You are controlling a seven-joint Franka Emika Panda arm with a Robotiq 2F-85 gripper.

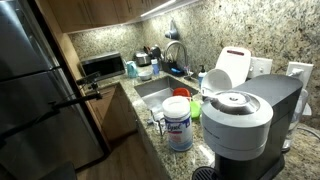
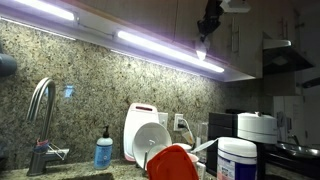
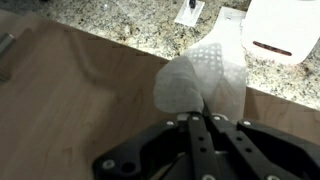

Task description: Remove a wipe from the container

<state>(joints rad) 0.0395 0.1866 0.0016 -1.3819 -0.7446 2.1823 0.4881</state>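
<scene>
Tool (image 3: 203, 119) around wipe (image 3: 207, 75); container (image 1: 179, 124) label reads Lysol

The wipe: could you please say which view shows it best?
The wrist view: the wipe fills mid-frame, pinched in the gripper. In an exterior view it hangs small and high; otherwise it is out of frame.

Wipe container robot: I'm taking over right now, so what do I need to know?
Gripper: jaws shut on a white wipe, which sticks out loose beyond them.
Container: upright on the counter beside the coffee machine; it shows in both exterior views.
Done: the wipe looks clear of the container; nothing joins them in the wrist view.
Left: probably just to set the wipe down on the counter.
</scene>
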